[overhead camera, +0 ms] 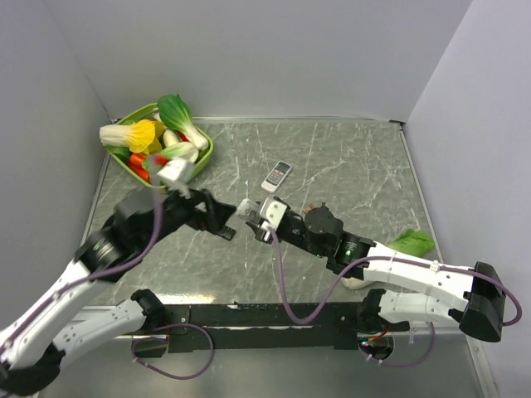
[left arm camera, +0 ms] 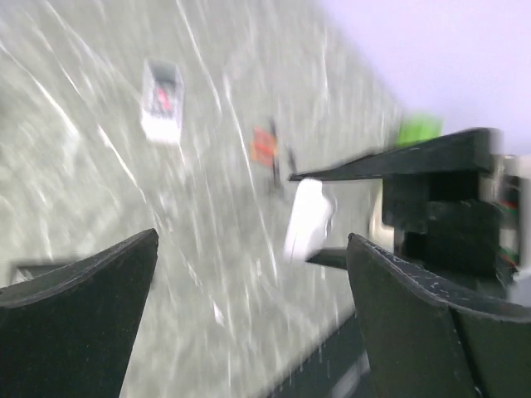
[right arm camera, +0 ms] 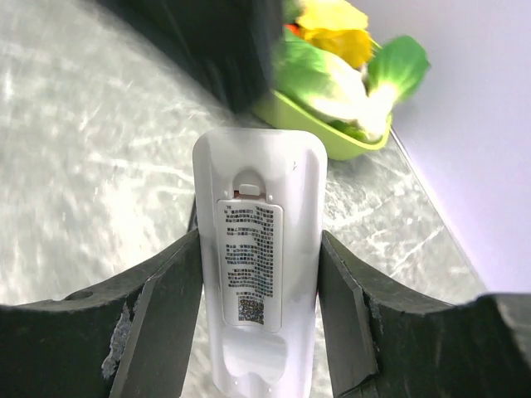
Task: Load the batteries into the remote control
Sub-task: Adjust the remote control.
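A white remote control (right arm camera: 257, 274) lies back side up between the fingers of my right gripper (right arm camera: 259, 332), which is shut on its two long edges. Its labelled battery cover (right arm camera: 250, 261) is in place. From above, the remote's tip (overhead camera: 247, 206) pokes out of the right gripper (overhead camera: 257, 215) at mid-table. My left gripper (overhead camera: 226, 224) faces it from the left, close by. In the blurred left wrist view the left gripper (left arm camera: 249, 274) is open and empty, with the remote (left arm camera: 309, 217) just beyond it. Small orange-red batteries (left arm camera: 264, 145) lie blurred on the table farther off.
A second small remote (overhead camera: 277, 175) lies on the marble table behind the grippers, also in the left wrist view (left arm camera: 162, 99). A green basket (overhead camera: 206, 149) of toy vegetables stands at the back left. A green leaf toy (overhead camera: 412, 242) lies at the right by the wall.
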{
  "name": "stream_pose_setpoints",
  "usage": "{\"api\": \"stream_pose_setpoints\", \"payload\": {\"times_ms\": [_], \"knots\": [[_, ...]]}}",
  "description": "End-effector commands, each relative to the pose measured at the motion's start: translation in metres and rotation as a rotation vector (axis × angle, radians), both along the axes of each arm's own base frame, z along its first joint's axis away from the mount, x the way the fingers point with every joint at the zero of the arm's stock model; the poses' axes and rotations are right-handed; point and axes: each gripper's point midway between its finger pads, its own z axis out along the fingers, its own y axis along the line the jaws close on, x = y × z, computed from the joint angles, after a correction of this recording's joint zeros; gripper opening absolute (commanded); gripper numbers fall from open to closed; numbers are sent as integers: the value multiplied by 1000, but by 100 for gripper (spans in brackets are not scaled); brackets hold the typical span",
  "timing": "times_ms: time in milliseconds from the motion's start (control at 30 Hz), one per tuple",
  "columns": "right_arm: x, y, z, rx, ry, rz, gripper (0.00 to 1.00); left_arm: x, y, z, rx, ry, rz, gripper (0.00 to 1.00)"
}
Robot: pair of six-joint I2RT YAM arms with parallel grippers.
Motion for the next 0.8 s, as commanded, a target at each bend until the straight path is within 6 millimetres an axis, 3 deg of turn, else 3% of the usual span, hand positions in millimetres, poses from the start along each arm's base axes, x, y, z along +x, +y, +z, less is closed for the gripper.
{"api": "stream_pose_setpoints", "payload": {"times_ms": [0, 67, 200, 500, 633, 767], "knots": [[21, -15, 36, 250, 139, -170, 0, 11, 34, 34, -232, -204, 199, 99], [27, -19, 37, 314, 220, -217, 0, 6, 35, 43, -315, -253, 186, 99], [33, -26, 48, 435, 366, -281, 0, 3, 25, 12, -330, -244, 138, 99], [31, -55, 72, 692, 485, -374, 0, -3, -30, -32, -419, -176, -68, 99], [31, -62, 72, 737, 483, -387, 0, -9, -51, -22, -504, -175, -112, 99], [31, -60, 67, 732, 489, -383, 0, -21, -84, -27, -504, -136, -184, 99]]}}
